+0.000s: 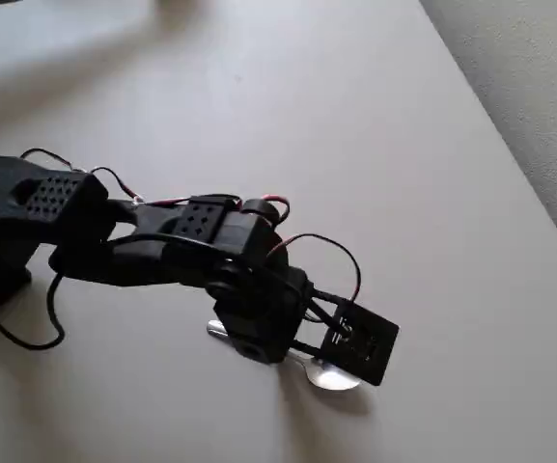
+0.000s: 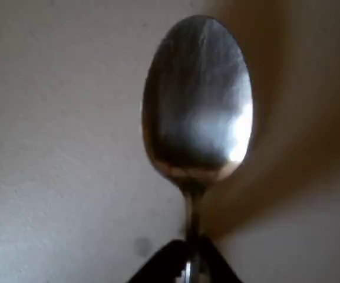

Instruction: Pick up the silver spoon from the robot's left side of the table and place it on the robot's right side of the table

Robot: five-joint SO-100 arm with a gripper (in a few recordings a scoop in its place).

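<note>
Jaws closed on the neck of the silver spoon (image 2: 197, 100), as the wrist view showed: the two dark tips met around the slim stem just below the oval bowl, which filled the upper centre of that view with a bright glare on its right side. Seen from overhead, the black gripper (image 1: 302, 338) hung low over the off-white surface (image 1: 432, 174), with the spoon's bowl protruding at lower right beneath the wrist camera mount (image 1: 363, 342) and the rounded handle end showing at the left of the gripper. Whether the spoon rested on the surface or was slightly raised could not be determined. Grey carpet floor (image 1: 539, 87) lay beyond the straight edge of the surface at upper right. The spoon was judged light, rigid and not fragile, but its polished metal was probably slippery; a hold on the narrow neck, near the bowl, would likely leave the handle free to pivot.
</note>
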